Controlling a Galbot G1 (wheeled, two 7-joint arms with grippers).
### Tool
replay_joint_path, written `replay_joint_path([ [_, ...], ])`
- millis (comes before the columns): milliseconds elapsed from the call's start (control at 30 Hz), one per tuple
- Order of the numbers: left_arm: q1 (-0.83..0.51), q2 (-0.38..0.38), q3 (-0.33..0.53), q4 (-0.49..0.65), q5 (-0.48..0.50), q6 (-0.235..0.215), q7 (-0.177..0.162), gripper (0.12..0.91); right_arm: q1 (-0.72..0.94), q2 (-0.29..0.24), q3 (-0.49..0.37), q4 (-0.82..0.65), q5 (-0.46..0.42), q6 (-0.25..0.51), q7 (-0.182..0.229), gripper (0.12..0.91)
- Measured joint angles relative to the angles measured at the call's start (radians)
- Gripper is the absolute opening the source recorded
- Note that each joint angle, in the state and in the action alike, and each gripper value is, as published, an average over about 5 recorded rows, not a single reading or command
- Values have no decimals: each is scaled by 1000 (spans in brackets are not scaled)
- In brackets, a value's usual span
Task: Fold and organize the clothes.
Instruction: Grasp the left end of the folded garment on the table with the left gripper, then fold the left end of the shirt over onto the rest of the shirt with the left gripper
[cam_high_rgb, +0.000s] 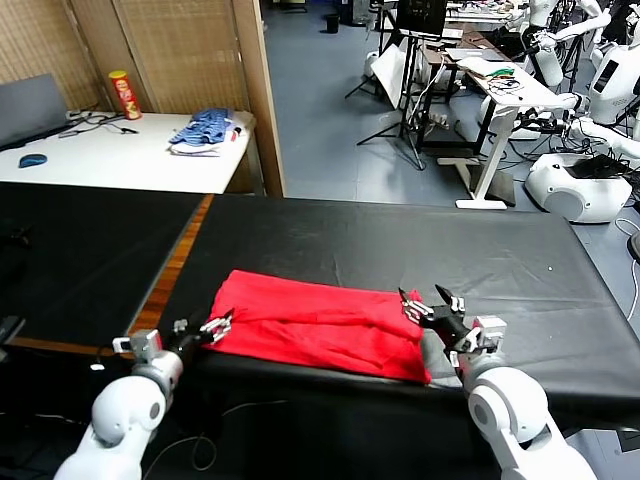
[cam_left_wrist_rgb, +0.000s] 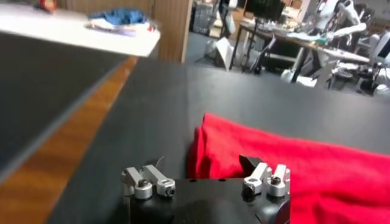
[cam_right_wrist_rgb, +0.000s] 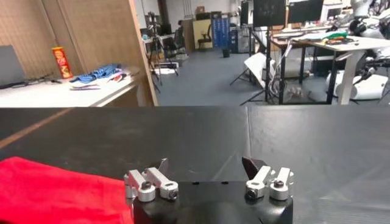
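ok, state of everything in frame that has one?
red T-shirt: folded into a flat band, lying on the black table, held by neither gripper
left gripper: open, at the shirt's left end
right gripper: open, at the shirt's right end
blue garments: heaped on the white table

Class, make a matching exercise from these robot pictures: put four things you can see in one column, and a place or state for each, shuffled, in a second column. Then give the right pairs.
Things:
1. T-shirt
2. left hand
3. right hand
4. crisp can

Places or states:
A. standing upright on the white table at the back
B. open at the red cloth's left edge
C. lying folded on the black table
D. open at the red cloth's right edge

Pairs: 1-C, 2-B, 3-D, 4-A
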Motion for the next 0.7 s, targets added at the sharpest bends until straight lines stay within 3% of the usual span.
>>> replay_joint_path([
  [267,1,-17,-3,9,-35,8,3,275,-10,11,-7,10,-29,9,-4,798],
  [367,-4,-12,-6,8,-24,9,-2,162,-14,14,-8,13,-41,14,-6,798],
  [533,-2,21,-20,-2,127,-47,-5,152,-25,21,-1,25,-45,17,-5,798],
  [700,11,119,-60,21,324,-127,-9,149,-38,31,2,35,-53,20,-5,798],
])
